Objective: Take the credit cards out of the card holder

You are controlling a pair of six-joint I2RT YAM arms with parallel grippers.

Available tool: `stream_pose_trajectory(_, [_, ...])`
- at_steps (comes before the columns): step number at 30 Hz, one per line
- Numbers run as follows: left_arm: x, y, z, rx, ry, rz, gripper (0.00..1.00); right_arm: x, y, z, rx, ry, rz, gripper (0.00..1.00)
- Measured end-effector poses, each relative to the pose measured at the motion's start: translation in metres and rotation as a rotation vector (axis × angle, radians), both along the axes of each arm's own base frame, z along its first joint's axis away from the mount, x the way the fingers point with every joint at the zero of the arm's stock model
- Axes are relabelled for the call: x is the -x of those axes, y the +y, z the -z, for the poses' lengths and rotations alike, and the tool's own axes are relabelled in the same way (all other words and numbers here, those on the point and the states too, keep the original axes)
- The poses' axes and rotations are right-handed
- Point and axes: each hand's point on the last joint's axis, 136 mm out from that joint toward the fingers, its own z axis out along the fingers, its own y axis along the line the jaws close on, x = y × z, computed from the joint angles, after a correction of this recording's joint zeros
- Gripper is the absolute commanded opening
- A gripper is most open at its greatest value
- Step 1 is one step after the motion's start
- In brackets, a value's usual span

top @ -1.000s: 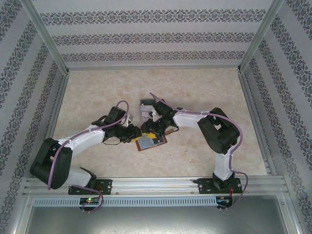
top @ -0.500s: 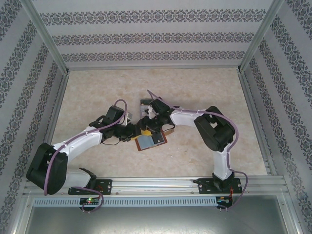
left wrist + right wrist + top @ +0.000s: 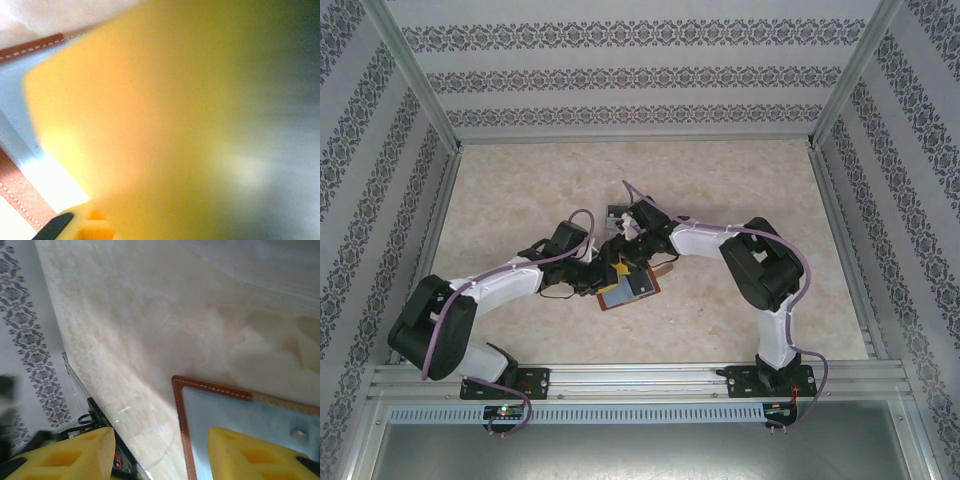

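Note:
The card holder (image 3: 632, 293) lies open on the table, reddish-brown with grey-blue pockets. Its stitched edge (image 3: 181, 420) and inner lining (image 3: 240, 412) are close in the right wrist view. My right gripper (image 3: 165, 460) is open; one yellow finger (image 3: 255, 455) rests on the lining, the other (image 3: 80, 455) hangs off the holder's side. In the top view it (image 3: 634, 258) sits at the holder's far edge. My left gripper (image 3: 609, 271) is at the holder's far left corner. A yellow blur (image 3: 165, 125) covers its jaws, beside brown stitching (image 3: 30, 47). A dark card shows in the holder's right side.
A small flat dark and pale piece (image 3: 617, 213) lies just beyond the two wrists. A clear curved plastic edge (image 3: 160, 455) shows beside the holder. Patterned walls (image 3: 640, 75) and metal rails (image 3: 640, 378) bound the table (image 3: 740, 190), with bare marble all round.
The left arm has moved slightly right, keeping its gripper at the holder beside the right one. The right gripper shifted slightly left. The holder stayed in place.

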Motion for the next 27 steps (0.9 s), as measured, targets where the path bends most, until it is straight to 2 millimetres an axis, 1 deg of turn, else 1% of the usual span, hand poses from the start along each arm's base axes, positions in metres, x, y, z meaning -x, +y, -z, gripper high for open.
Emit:
stream_pose_trajectory(2, [-0.004,-0.001,0.004,-0.006,0.001,-0.005,0.19,-0.001,-0.01,-0.008,0.0,-0.006,0.016,0.53])
stream_pose_trajectory(4, [-0.003,-0.002,0.009,-0.013,0.014,-0.001,0.18,-0.003,-0.018,-0.011,0.001,-0.014,0.028,0.53])
stream_pose_trajectory(6, [0.0,-0.004,0.017,-0.024,0.036,0.008,0.17,-0.005,-0.027,-0.009,0.02,-0.024,0.044,0.52])
stream_pose_trajectory(9, [0.005,-0.004,0.029,-0.045,0.071,0.017,0.17,-0.003,-0.042,0.004,0.068,-0.015,0.066,0.52])
stream_pose_trajectory(13, [0.008,-0.003,0.041,-0.071,0.099,0.022,0.15,0.008,-0.064,0.032,0.153,0.03,0.09,0.5])
stream_pose_trajectory(14, [0.008,-0.002,0.044,-0.081,0.101,0.021,0.15,0.01,-0.066,0.035,0.157,0.033,0.089,0.5])
stream_pose_trajectory(16, [0.009,0.0,0.046,-0.099,0.102,0.024,0.15,0.009,-0.068,0.035,0.16,0.02,0.091,0.5])
stream_pose_trajectory(19, [0.007,0.004,0.045,-0.132,0.092,0.033,0.15,0.014,-0.073,0.036,0.168,0.007,0.095,0.5])
stream_pose_trajectory(23, [0.003,0.008,0.043,-0.177,0.072,0.046,0.14,0.029,-0.084,0.037,0.191,0.0,0.103,0.5])
stream_pose_trajectory(27, [0.004,0.01,0.043,-0.198,0.069,0.061,0.14,0.045,-0.093,0.037,0.218,-0.002,0.113,0.5])
